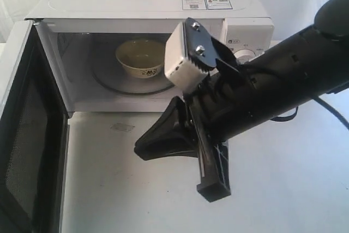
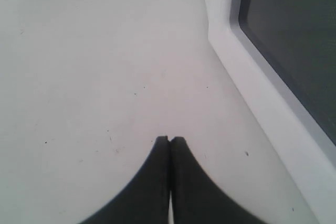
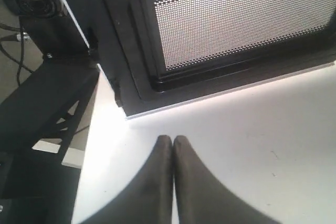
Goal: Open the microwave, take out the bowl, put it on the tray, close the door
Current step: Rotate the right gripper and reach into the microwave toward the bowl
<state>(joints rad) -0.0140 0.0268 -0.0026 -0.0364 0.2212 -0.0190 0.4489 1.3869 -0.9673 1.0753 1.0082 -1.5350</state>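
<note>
The white microwave (image 1: pixel 147 4) stands at the back with its door (image 1: pixel 27 151) swung wide open to the left. Inside, the cream-yellow bowl (image 1: pixel 140 58) sits on the glass turntable (image 1: pixel 109 77). My right gripper (image 1: pixel 137 150) hovers over the table in front of the open cavity, pointing left toward the door, shut and holding nothing. In the right wrist view its tips (image 3: pixel 172 139) face the door's inner mesh window (image 3: pixel 236 19). My left gripper (image 2: pixel 169 140) is shut and empty above the table, beside the door's outer face (image 2: pixel 294 35). No tray is in view.
The right arm's black body and white wrist camera (image 1: pixel 185 58) cover part of the cavity and the knob panel (image 1: pixel 246 55). White table (image 1: pixel 283 189) spreads in front. A black stand and cables (image 3: pixel 47 103) lie beyond the table edge by the door.
</note>
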